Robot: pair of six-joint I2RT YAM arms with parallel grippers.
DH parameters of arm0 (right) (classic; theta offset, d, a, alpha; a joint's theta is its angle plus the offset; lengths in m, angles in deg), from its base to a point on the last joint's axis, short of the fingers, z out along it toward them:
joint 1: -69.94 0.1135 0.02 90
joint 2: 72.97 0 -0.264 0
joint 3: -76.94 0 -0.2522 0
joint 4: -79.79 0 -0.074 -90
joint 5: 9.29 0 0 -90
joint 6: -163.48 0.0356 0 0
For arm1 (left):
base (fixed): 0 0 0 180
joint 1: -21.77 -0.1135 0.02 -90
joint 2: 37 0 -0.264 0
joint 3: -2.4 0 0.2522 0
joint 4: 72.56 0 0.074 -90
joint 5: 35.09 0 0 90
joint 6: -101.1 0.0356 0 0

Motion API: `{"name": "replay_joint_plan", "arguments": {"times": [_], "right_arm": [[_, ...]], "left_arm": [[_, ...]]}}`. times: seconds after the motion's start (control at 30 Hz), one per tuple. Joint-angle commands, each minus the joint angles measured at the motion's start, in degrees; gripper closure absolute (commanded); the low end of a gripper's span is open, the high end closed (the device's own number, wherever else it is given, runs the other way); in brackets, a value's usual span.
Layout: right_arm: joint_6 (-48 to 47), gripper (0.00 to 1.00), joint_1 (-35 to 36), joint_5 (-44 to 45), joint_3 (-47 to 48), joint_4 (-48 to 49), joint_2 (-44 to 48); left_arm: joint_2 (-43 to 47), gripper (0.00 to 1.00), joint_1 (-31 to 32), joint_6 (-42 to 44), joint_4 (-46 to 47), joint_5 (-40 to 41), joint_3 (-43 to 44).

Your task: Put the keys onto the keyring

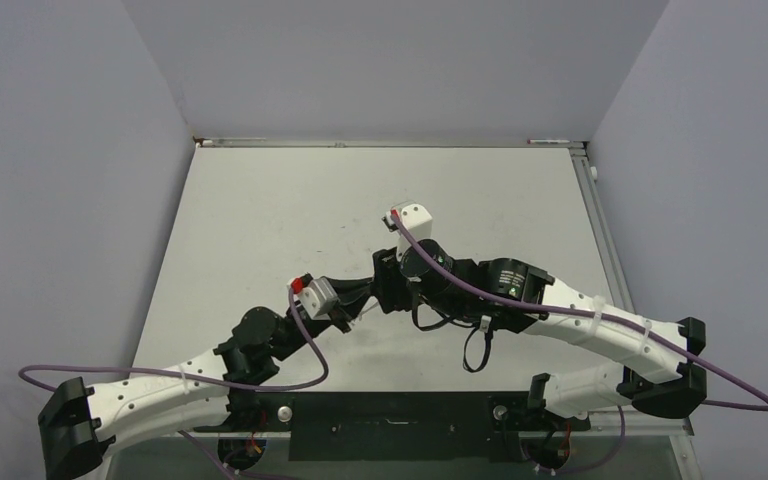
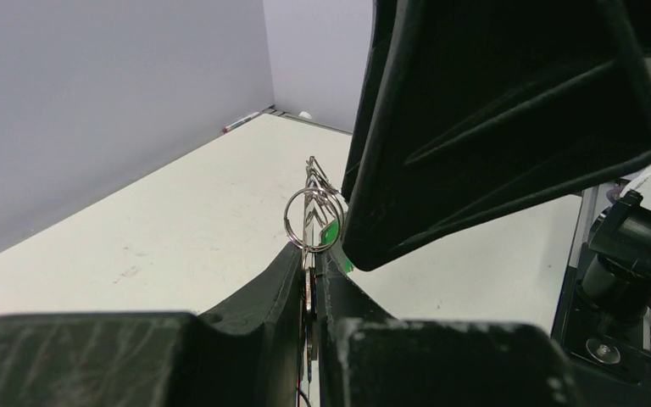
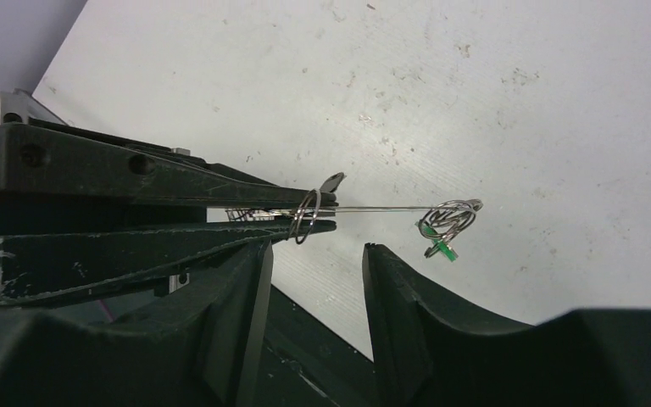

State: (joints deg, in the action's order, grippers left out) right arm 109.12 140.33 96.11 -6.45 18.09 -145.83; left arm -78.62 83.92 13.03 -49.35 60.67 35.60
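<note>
My left gripper (image 2: pixel 312 254) is shut on a thin silvery key (image 2: pixel 309 292), seen edge-on between its pads. A small wire keyring (image 2: pixel 314 219) sits right at its fingertips. In the right wrist view the same ring (image 3: pixel 308 215) hangs at the left fingertips. From there a thin metal line runs right to a cluster of wire loops with a green tag (image 3: pixel 447 222), held above the table. My right gripper (image 3: pixel 318 248) stands open just below the ring, nothing between its fingers. One right finger (image 2: pixel 492 127) looms close beside the ring. From above, both grippers (image 1: pixel 375 295) meet mid-table.
The white table (image 1: pixel 260 220) is scuffed and bounded by grey walls at the back and on both sides. A metal rail (image 1: pixel 600 230) runs along its right edge. Purple cables (image 1: pixel 310 350) loop from both wrists near the arm bases.
</note>
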Motion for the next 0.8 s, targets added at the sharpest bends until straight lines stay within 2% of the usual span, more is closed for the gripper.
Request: {"name": "replay_joint_plan", "arguments": {"times": [0.0,0.27,0.53,0.7,0.77], "right_arm": [[-2.4,0.57,1.7,4.1,-0.4,5.8,2.3],[-3.6,0.64,2.8,7.2,-0.2,6.9,1.0],[-3.4,0.75,3.0,8.7,-0.3,6.7,-0.5],[-3.0,0.75,3.1,8.8,-0.7,7.4,-0.9],[-2.7,0.7,3.1,8.8,-0.4,7.2,-1.3]], "left_arm": [[-0.6,1.0,0.1,-3.2,4.0,1.5,4.0],[-1.6,1.0,0.1,-3.9,4.9,1.3,4.1],[-1.0,1.0,0.1,-4.0,5.2,1.4,3.9],[-0.9,1.0,0.1,-3.9,5.4,1.5,3.7],[-0.7,1.0,0.1,-3.7,5.5,1.6,3.7]]}}
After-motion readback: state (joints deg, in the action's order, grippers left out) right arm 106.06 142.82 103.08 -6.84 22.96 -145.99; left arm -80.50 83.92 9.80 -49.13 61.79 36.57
